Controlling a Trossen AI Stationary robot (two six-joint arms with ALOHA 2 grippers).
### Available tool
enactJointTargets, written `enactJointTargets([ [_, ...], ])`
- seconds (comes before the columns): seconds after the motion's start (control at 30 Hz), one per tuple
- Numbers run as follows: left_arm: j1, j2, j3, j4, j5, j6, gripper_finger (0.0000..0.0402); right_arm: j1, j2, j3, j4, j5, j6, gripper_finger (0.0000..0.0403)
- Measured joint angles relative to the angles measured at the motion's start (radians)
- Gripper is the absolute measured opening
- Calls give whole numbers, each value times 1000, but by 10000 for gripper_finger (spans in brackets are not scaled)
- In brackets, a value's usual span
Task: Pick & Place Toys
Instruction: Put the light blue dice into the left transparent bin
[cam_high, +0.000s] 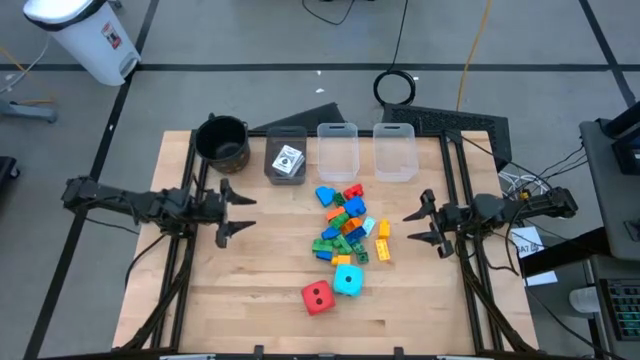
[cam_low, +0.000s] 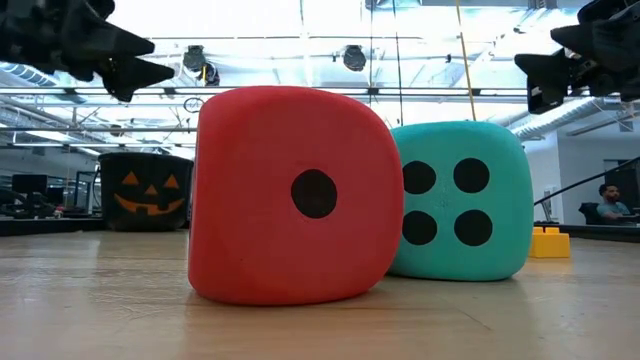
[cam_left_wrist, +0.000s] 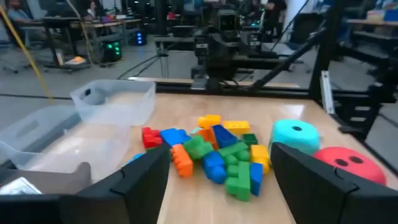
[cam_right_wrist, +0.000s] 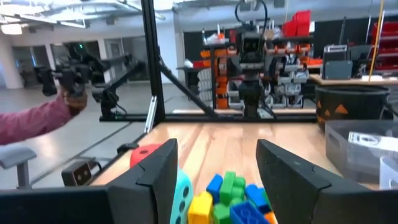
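A heap of small blue, green, orange, yellow and red bricks (cam_high: 345, 225) lies on the wooden table's middle. A red dotted cube (cam_high: 317, 297) and a cyan dotted cube (cam_high: 348, 280) stand side by side toward the near edge, each resting on one flat face (cam_low: 290, 290). A white card (cam_high: 288, 161) lies in the grey bin. My left gripper (cam_high: 236, 210) hovers open at the table's left, pointing level at the heap (cam_left_wrist: 217, 155). My right gripper (cam_high: 425, 222) hovers open at the right, also level, fingers on either side of the heap in its wrist view (cam_right_wrist: 227, 193).
Along the far edge stand a black round pot (cam_high: 222, 140), a grey bin (cam_high: 285, 165) and two clear bins (cam_high: 338, 150), (cam_high: 395, 150). A person's sleeve and hand with a controller (cam_right_wrist: 56, 106) show beyond the table. Bare wood lies at the near left (cam_high: 240, 290).
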Motion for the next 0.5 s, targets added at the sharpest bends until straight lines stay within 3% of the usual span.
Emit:
enactJointTargets([
  [0.27, 49, -152, -73, -7, 43, -36, 283, 0, 0, 0, 108, 0, 9, 187],
  [0.5, 103, -261, -150, -6, 154, -74, 300, 0, 1, 0, 106, 1, 34, 187],
])
